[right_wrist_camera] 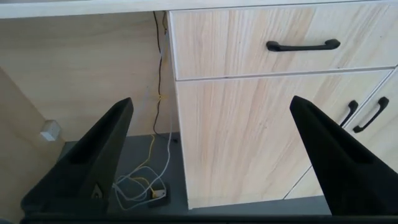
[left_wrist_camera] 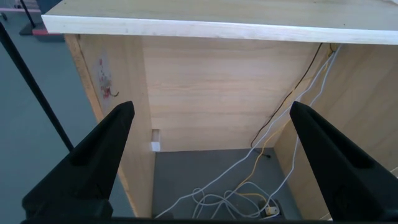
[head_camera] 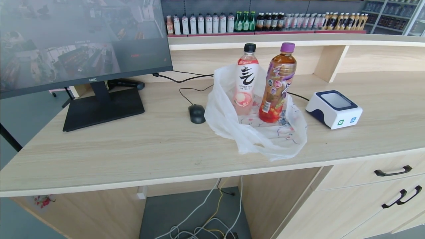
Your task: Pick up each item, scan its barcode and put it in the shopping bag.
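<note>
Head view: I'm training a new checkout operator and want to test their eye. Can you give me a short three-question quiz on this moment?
1. True or false: the pink bottle and the orange bottle both stand upright inside the bag.
2. What sits just to the robot's right of the bag? A) monitor B) mouse C) scanner
3. Fill the gap: the left gripper and the right gripper each have their jaws ____.

Key: 1 true; 2 C; 3 open.
</note>
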{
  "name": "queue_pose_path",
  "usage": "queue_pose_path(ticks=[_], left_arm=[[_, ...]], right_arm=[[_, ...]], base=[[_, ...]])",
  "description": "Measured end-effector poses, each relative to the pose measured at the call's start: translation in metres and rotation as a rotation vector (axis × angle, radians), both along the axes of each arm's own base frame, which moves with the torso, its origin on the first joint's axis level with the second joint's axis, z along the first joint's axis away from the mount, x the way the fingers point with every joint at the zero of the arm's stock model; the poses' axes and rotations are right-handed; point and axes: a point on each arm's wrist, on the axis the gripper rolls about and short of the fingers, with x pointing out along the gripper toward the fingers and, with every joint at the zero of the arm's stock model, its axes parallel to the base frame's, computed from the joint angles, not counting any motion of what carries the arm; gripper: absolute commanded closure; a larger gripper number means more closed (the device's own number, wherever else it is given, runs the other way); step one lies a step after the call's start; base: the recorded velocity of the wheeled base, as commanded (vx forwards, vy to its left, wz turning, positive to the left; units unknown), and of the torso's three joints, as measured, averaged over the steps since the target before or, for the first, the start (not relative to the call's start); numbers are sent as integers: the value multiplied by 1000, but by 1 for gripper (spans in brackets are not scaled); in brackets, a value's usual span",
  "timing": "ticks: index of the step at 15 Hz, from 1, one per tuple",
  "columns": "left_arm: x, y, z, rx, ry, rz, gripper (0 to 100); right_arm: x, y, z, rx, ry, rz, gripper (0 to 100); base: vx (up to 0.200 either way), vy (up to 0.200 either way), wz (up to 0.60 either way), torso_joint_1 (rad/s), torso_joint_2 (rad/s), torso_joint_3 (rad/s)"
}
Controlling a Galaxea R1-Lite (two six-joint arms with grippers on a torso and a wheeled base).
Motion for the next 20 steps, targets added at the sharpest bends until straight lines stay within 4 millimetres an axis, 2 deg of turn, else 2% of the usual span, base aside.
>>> queue_pose_path(ticks=[3,13,15,20], left_arm=[[0,0,0,0,0,0,0],[0,0,0,-4,0,1,0],[0,0,0,-5,0,1,0],[0,0,0,-6,0,2,0]], right_arm=[[0,0,0,0,0,0,0],[0,0,0,-9,0,0,0],[0,0,0,-8,0,0,0],[0,0,0,-4,0,0,0]], base=[[0,0,0,0,0,0],[0,-200,0,2,3,1],[0,-200,600,2,2,2],[0,-200,0,1,3,2]])
